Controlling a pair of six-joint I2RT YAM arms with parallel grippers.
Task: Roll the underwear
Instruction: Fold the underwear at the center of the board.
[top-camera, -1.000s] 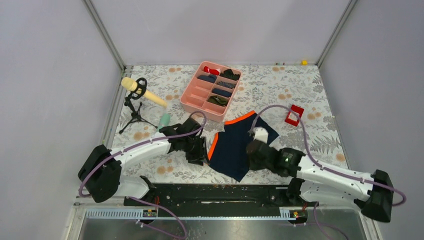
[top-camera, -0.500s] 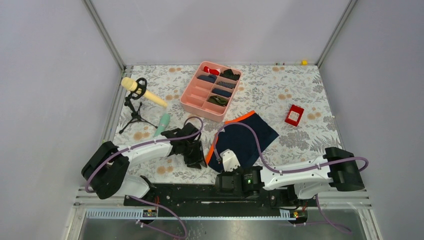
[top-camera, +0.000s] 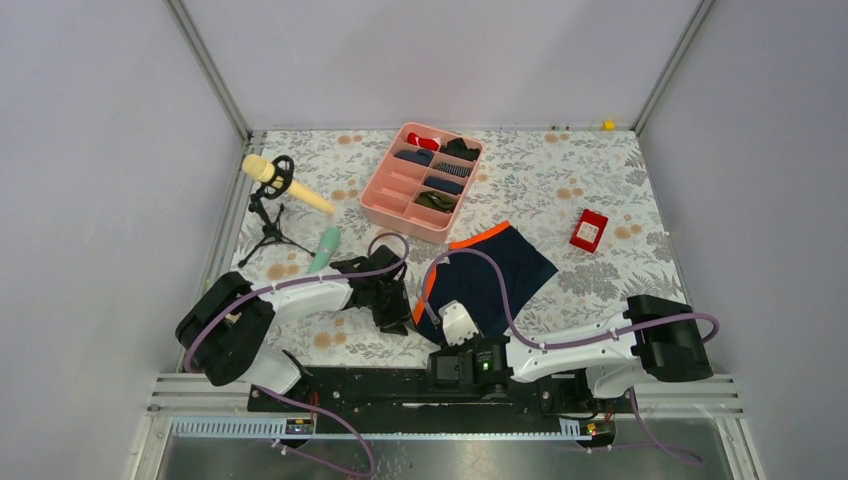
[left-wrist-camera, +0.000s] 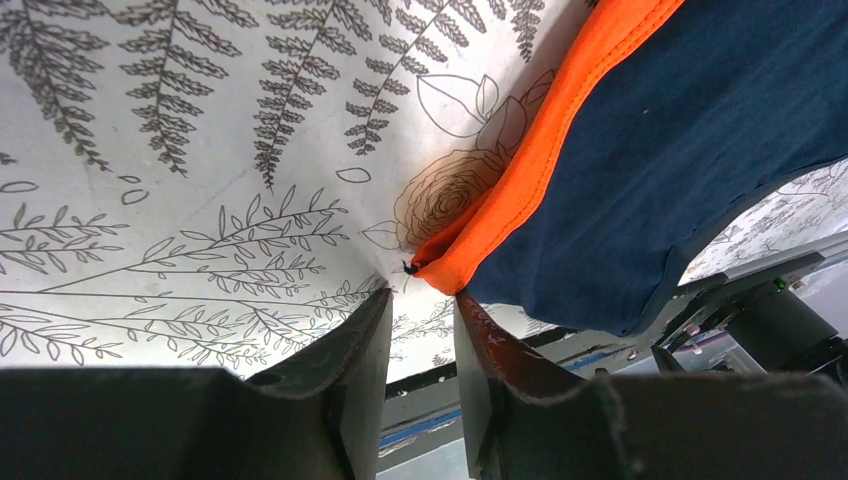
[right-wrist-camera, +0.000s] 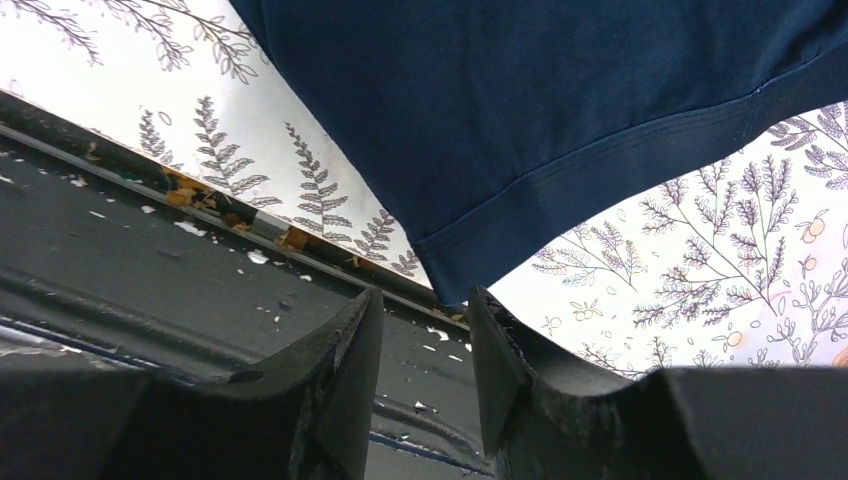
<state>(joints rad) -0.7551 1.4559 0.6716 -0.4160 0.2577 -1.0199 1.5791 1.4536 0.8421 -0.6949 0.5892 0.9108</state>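
Note:
The underwear (top-camera: 500, 272) lies flat on the floral table, dark navy with an orange waistband (top-camera: 478, 238) along its far and left edges. My left gripper (top-camera: 400, 312) sits low at its left side. In the left wrist view it (left-wrist-camera: 422, 293) is open and empty, with the near end of the waistband (left-wrist-camera: 545, 150) just beyond its tips. My right gripper (top-camera: 455, 348) is at the near table edge. In the right wrist view it (right-wrist-camera: 425, 292) is open and empty, and the underwear's near navy corner (right-wrist-camera: 520, 100) lies just beyond the right fingertip.
A pink tray (top-camera: 372, 195) with several small rolled garments stands at the back. A microphone on a stand (top-camera: 275, 180) and a green object (top-camera: 325, 248) are at the left. A small red object (top-camera: 588, 230) lies at the right. The black rail (top-camera: 400, 385) runs along the near edge.
My right arm has swung off the underwear and folded back to the near table edge, by the cloth's near corner. My left gripper has come down lower at the waistband's left end.

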